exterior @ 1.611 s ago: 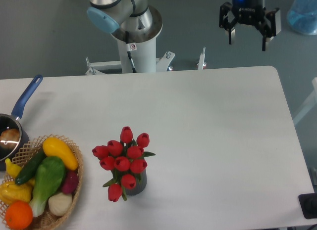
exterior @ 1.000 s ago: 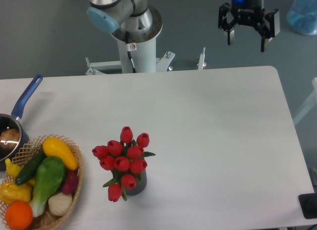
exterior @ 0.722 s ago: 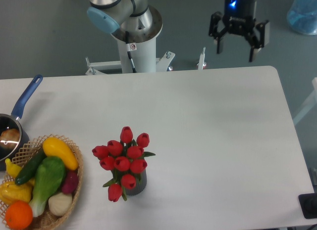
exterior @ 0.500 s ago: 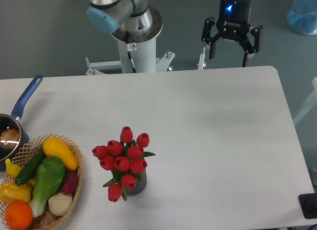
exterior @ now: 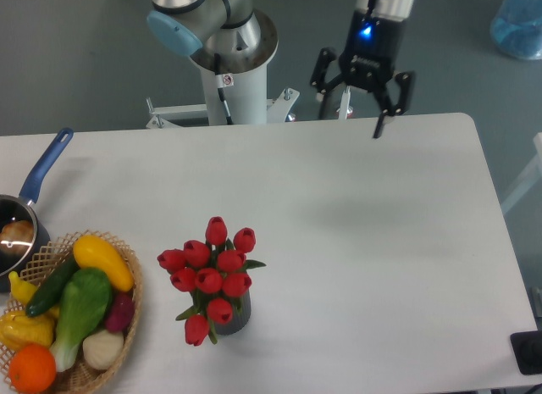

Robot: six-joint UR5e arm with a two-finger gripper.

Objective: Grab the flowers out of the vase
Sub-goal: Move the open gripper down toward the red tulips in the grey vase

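Here, glossy red flowers [exterior: 210,276] bunched in ribbed grey vase [exterior: 235,315], gripper [exterior: 355,114] spread, empty.

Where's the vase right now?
The vase stands on the table near its front edge, left of centre in the camera view, holding the flowers, with the wicker basket just to its left.

The flowers [exterior: 211,275] are a tight bunch of red tulip buds with green leaves poking out at the sides, standing upright in the vase [exterior: 233,316]. The vase is a small dark grey cylinder, mostly hidden beneath the blooms, with only its lower right wall showing. It stands on the white worktop [exterior: 364,241], toward the front left.
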